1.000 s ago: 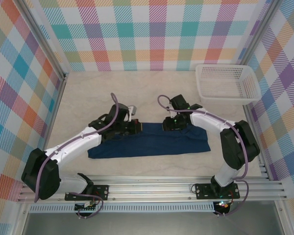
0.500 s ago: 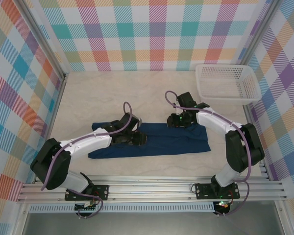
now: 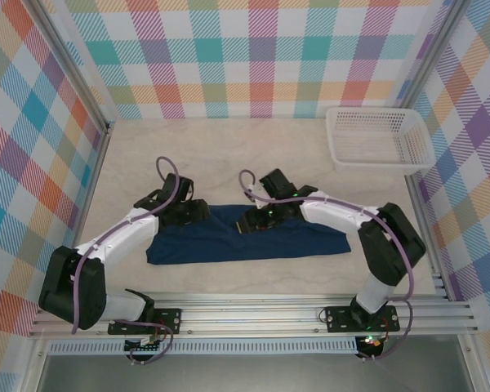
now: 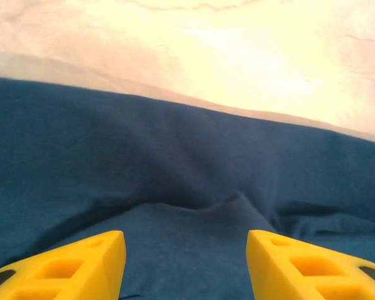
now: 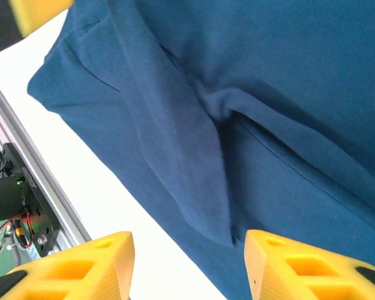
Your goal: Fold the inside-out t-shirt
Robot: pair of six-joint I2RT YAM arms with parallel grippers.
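The dark navy t-shirt (image 3: 229,241) lies flat on the table as a long folded strip running left to right. My left gripper (image 3: 198,211) hovers over the strip's upper left part. In the left wrist view its yellow fingers (image 4: 81,265) stand apart, the gripper (image 4: 186,262) open over wrinkled cloth (image 4: 175,156) with nothing pinched. My right gripper (image 3: 249,222) sits over the middle of the strip. In the right wrist view it (image 5: 189,262) is open too, above a raised fold of the t-shirt (image 5: 287,94) near its front edge.
A white plastic basket (image 3: 378,139) stands at the back right. The aluminium rail (image 3: 253,310) with the arm bases runs along the near edge, also seen in the right wrist view as the rail (image 5: 19,194). Checked walls close in the beige table (image 3: 229,155).
The left gripper let go of the cloth, opened and pulled back to the left. The right gripper swung left from the shirt's right part to its middle and opened wider.
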